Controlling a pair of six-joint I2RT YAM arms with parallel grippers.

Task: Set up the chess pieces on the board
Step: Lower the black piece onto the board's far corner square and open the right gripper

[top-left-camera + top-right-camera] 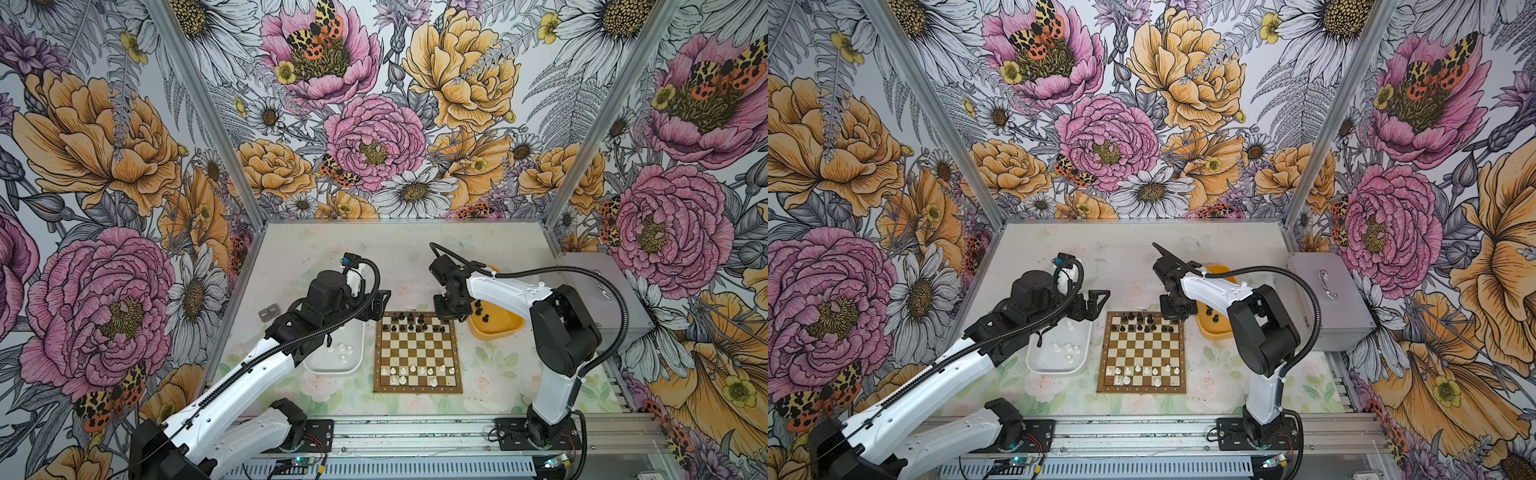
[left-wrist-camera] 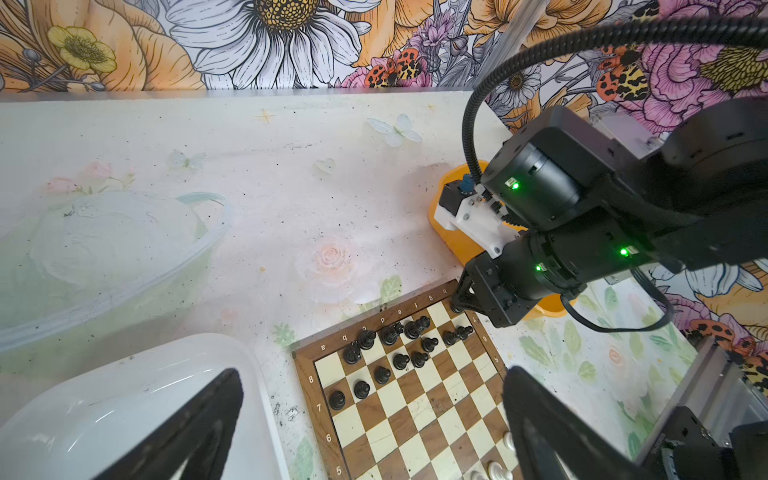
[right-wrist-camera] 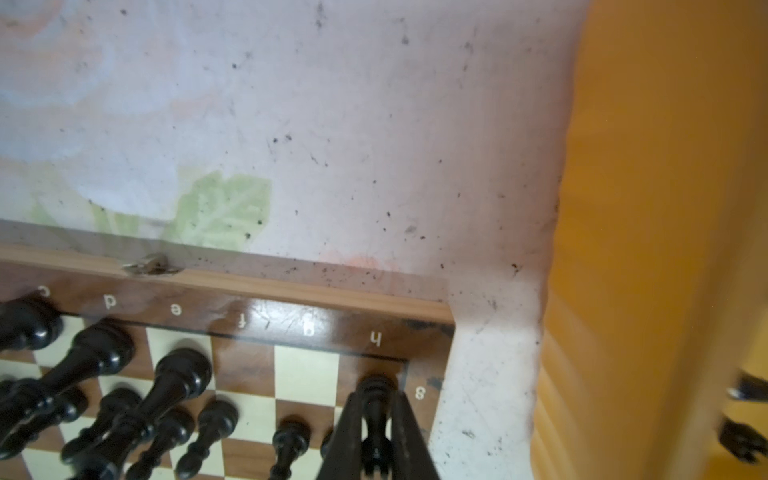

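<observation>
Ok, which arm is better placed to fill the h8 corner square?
Right. The right claw is shut on a black piece right at the h8 corner of the board, beside the yellow tray. The left claw is open and empty, near the opposite far corner by the white tray.

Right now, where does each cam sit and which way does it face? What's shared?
Both top views: high at the front, looking down toward the back wall; board, both arms, left gripper open, right gripper at the board's far right corner.
Left wrist: over the white tray, facing the board's black end; own open fingers in frame, right arm ahead.
Right wrist: close above the h8 corner; own fingers shut on a black piece, yellow tray beside.
Shared: both wrist views show black pieces and yellow tray.
</observation>
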